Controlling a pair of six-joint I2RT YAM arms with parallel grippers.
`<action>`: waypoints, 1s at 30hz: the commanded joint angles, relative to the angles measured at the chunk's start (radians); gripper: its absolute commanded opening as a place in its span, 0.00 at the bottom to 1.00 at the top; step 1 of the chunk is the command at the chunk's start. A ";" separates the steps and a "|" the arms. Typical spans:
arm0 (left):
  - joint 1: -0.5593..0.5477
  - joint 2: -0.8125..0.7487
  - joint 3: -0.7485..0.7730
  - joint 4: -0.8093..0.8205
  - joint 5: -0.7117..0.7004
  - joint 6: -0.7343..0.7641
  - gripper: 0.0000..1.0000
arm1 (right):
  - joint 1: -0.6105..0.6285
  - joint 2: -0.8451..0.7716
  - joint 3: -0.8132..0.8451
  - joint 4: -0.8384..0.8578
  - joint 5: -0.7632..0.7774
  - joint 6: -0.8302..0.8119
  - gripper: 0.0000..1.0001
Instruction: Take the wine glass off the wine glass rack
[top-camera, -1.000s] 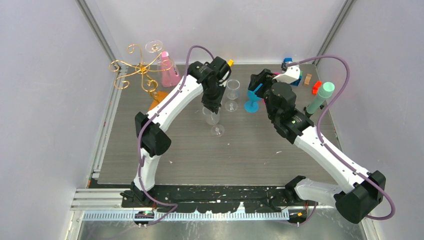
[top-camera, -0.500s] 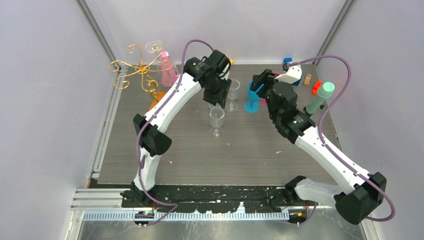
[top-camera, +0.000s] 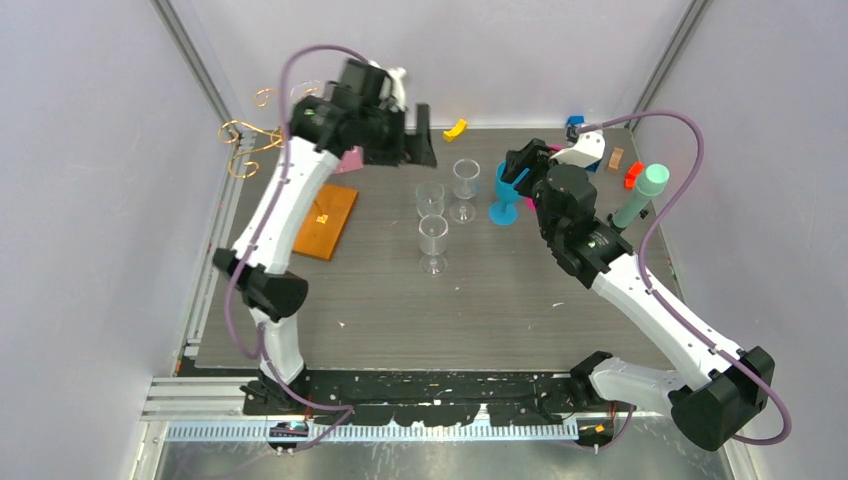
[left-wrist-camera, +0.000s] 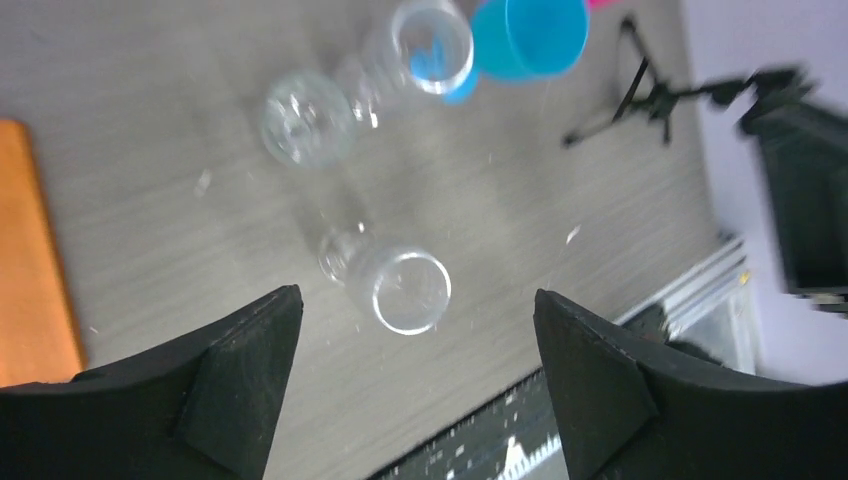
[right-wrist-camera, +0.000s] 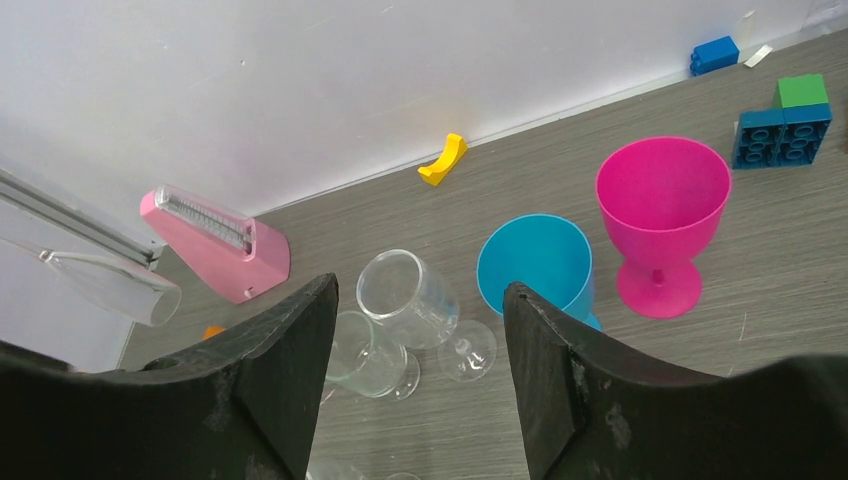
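The wine glass rack shows its gold wire arms (top-camera: 243, 138) at the back left and its orange base (top-camera: 325, 220) on the table. A clear wine glass (right-wrist-camera: 110, 285) lies sideways at the far left of the right wrist view, where the rack stands; the rack's wire does not show there. Three more clear glasses stand mid-table: the nearest (top-camera: 433, 243), one behind it (top-camera: 430, 198), and one (top-camera: 465, 185) beside the blue goblet (top-camera: 505, 195). My left gripper (top-camera: 410, 140) hangs open and empty, high above the nearest glass (left-wrist-camera: 405, 288). My right gripper (top-camera: 515, 170) is open and empty near the goblets.
A pink metronome (right-wrist-camera: 215, 245) stands by the back wall near the rack. A yellow piece (top-camera: 456, 128), a pink goblet (right-wrist-camera: 660, 215), blue blocks (right-wrist-camera: 780, 130) and a green cylinder (top-camera: 645, 193) lie at the back right. A black tripod (left-wrist-camera: 650, 95) shows in the left wrist view.
My left gripper opened and let go of a clear glass, which now stands on the table. The left arm rose and swung back towards the rack. The right arm has not moved.
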 joint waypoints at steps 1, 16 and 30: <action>0.130 -0.177 -0.031 0.227 0.039 -0.010 0.90 | -0.003 -0.002 0.022 0.012 -0.016 0.022 0.67; 0.542 -0.199 -0.097 0.417 0.024 -0.268 0.82 | -0.018 0.020 0.029 0.000 -0.044 0.022 0.67; 0.663 -0.089 -0.164 0.530 0.140 -0.398 0.67 | -0.050 0.040 0.029 0.016 -0.058 0.014 0.67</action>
